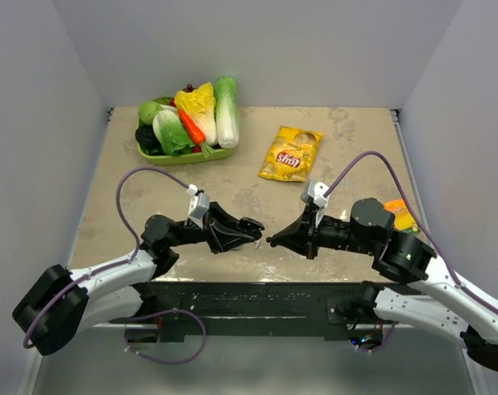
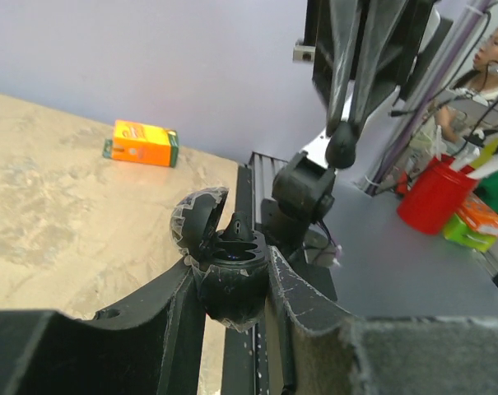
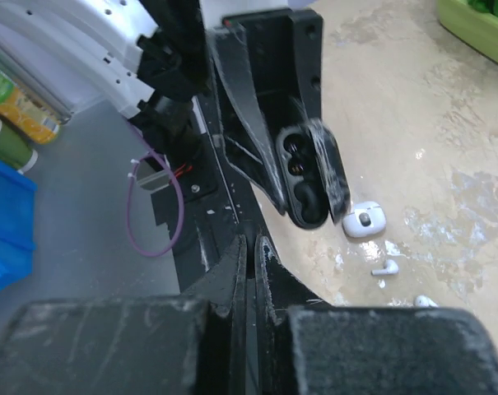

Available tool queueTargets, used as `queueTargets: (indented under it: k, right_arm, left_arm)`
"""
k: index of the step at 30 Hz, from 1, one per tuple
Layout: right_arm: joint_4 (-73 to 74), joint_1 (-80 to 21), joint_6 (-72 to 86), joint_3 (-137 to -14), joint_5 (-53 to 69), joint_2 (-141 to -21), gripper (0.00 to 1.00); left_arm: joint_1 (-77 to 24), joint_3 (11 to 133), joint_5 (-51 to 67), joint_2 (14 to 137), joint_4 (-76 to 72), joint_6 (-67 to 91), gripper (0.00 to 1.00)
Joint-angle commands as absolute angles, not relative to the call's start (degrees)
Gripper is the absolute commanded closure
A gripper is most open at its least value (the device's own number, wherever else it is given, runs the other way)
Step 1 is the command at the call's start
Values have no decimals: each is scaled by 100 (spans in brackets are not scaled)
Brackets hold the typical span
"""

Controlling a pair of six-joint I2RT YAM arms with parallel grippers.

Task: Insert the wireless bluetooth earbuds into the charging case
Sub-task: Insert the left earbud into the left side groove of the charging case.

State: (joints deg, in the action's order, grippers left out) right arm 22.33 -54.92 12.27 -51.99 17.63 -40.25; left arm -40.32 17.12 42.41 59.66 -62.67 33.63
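Note:
My left gripper [image 1: 250,233] is shut on an open black charging case [image 2: 230,284], holding it above the table with its lid [image 2: 197,218] swung back. One dark earbud [image 2: 236,226] stands in the case. My right gripper [image 1: 271,241] faces the case from the right, a short gap away, and is shut on a dark rounded earbud [image 2: 341,145] at its tips. In the right wrist view the case [image 3: 304,177] shows its open wells beyond my closed fingers [image 3: 236,259]. A white case [image 3: 365,220] and a white stemmed earbud [image 3: 385,267] lie on the table below.
A green tray of toy vegetables [image 1: 187,154] stands at the back left. A yellow chip bag [image 1: 290,154] lies at the back centre. An orange box [image 1: 401,214] lies at the right. The black base rail [image 1: 257,296] runs along the near edge.

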Motion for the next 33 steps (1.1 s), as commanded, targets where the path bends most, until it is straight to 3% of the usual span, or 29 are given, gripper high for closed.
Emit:
queueTargets:
  k: [1, 33]
  right_arm:
    - [2118, -5493, 1028, -5555, 2171, -4183, 100]
    - [1846, -5748, 914, -5493, 1723, -5071, 100]
  left_arm:
    - [-4078, 1881, 4860, 6292, -6978, 3568, 100]
    - [-4720, 2215, 4790, 6636, -6293, 2988, 100]
